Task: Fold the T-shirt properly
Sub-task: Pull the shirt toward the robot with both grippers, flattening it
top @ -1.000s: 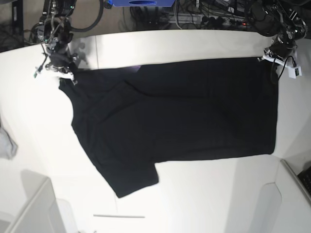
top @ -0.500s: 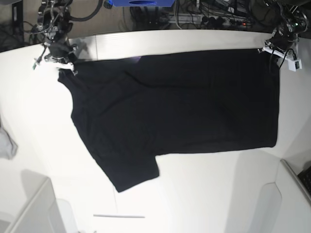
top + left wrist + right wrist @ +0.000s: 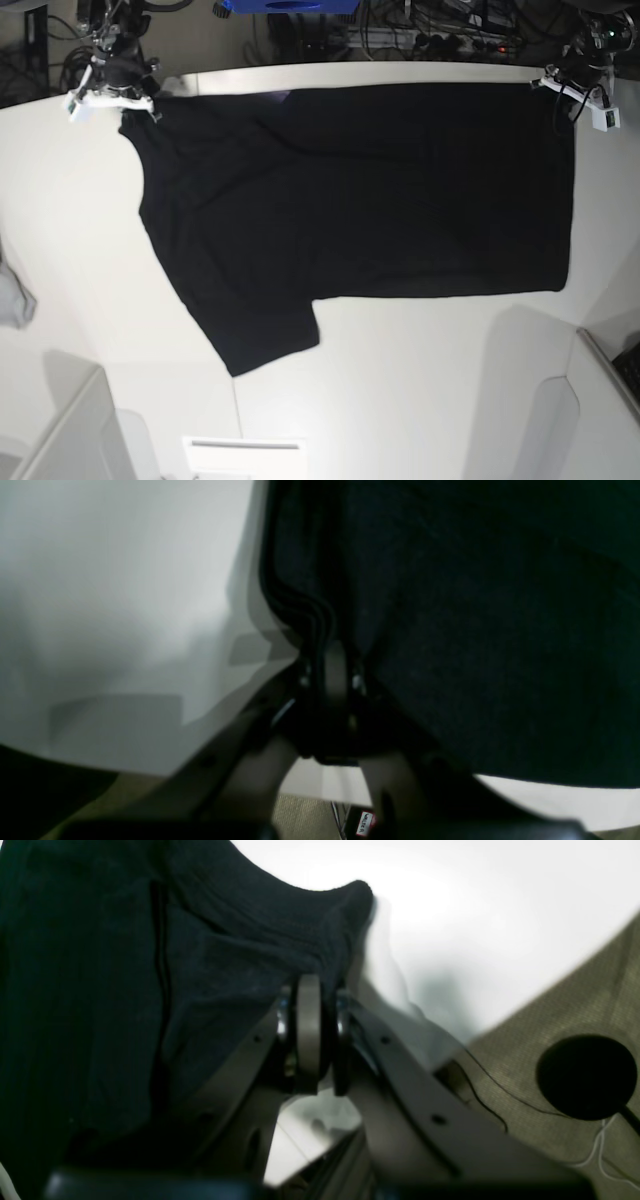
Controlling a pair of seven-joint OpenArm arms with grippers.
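The T-shirt [image 3: 380, 190] is held up by its far edge over the white surface [image 3: 420, 400], its long axis running across the base view: hem at that view's right, collar end and one sleeve at its left. Its far edge reaches the surface's back edge. My left claw [image 3: 572, 90] is clamped on the T-shirt's far hem corner; my right claw [image 3: 112, 92] is clamped on its far shoulder corner. From both claws the whole T-shirt stretches toward me, so I judge the fold should carry that far edge over the near one.
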